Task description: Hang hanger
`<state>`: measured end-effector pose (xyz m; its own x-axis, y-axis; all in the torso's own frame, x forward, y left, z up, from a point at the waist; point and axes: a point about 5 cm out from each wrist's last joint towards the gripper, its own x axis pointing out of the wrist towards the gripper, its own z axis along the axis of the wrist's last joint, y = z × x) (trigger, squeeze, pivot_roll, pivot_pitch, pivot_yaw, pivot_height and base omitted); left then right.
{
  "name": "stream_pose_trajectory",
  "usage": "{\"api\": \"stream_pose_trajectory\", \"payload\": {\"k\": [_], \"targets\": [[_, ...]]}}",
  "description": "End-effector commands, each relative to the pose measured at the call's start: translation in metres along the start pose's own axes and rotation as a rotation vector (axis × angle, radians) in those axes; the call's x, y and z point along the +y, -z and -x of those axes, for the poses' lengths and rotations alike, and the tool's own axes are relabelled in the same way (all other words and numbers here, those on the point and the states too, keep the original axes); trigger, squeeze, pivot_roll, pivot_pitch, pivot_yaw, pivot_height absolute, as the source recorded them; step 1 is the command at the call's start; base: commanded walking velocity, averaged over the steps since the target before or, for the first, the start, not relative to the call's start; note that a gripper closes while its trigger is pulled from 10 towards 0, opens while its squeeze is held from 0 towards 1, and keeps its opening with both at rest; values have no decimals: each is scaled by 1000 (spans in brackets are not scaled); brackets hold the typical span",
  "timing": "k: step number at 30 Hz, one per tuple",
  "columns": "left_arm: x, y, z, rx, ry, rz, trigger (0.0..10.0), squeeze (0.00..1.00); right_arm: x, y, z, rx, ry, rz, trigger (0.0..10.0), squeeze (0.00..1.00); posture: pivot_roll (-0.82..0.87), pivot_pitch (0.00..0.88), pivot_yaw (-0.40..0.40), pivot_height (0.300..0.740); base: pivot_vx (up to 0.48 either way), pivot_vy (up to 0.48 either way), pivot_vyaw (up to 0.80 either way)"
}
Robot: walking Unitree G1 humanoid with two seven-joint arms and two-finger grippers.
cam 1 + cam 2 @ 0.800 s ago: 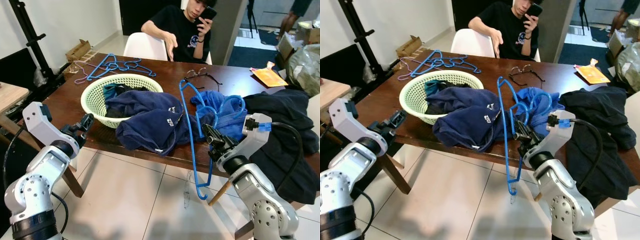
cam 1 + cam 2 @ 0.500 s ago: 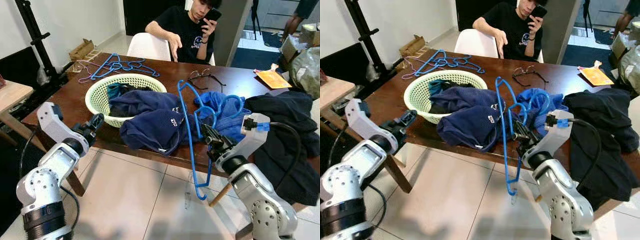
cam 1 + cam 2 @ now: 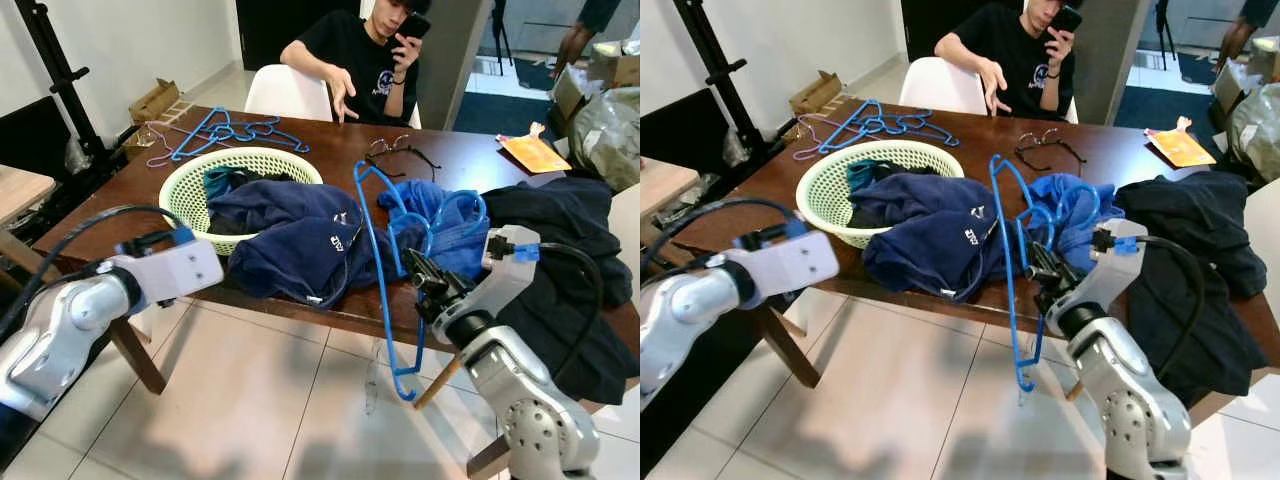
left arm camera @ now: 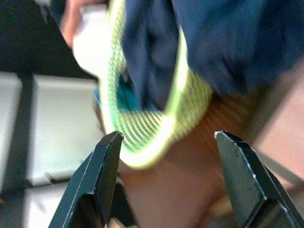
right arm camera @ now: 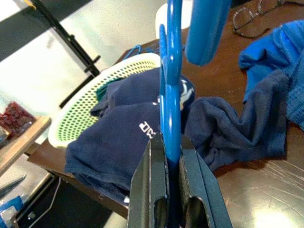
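Motion is all on the left: the left gripper (image 4: 166, 156) has swung in toward the green basket (image 3: 200, 185), its jaws spread wide and empty, the tabletop (image 3: 340, 150) edge just below. Navy clothes (image 3: 300, 240) spill from the basket. Right gripper (image 3: 425, 285) stays clamped on the blue hanger (image 3: 378, 270), upright by the tabletop edge; hanging has probably not begun.

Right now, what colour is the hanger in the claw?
Blue; the hanger shows best in the right wrist view.
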<state>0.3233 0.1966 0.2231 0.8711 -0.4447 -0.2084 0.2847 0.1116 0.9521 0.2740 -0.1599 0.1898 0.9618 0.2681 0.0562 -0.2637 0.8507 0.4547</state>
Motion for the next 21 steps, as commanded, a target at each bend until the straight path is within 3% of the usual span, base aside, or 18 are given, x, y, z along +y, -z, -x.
{"api": "stream_pose_trajectory", "payload": {"k": [1,3,9,11,16,17,21], "targets": [[-13,-11,-12,-76,81,-83,10000,0,0,-1,1,8,-4,-1,10000,0,25,65,-22,740,0,0,0],[-14,-19,-23,-125,118,-158,10000,0,0,-2,3,8,0,4,10000,0,19,72,-23,740,0,0,0],[-17,-21,-30,-163,200,-232,10000,0,-1,-5,7,11,6,11,10000,0,-6,103,-20,740,0,0,0],[-27,-21,-30,-190,286,-213,10000,0,-1,-6,10,13,9,14,10000,0,-15,114,-21,740,0,0,0],[-34,-21,-29,-219,353,-203,10000,0,-1,-7,12,14,10,16,10000,0,-17,118,-23,740,0,0,0],[-38,-12,-26,-199,415,-215,10000,0,0,-7,13,20,12,14,10000,0,-14,132,-28,740,0,0,0],[-41,-4,-25,-195,453,-238,10000,0,0,-8,14,25,11,12,10000,0,-14,136,-29,740,0,0,0]]}}
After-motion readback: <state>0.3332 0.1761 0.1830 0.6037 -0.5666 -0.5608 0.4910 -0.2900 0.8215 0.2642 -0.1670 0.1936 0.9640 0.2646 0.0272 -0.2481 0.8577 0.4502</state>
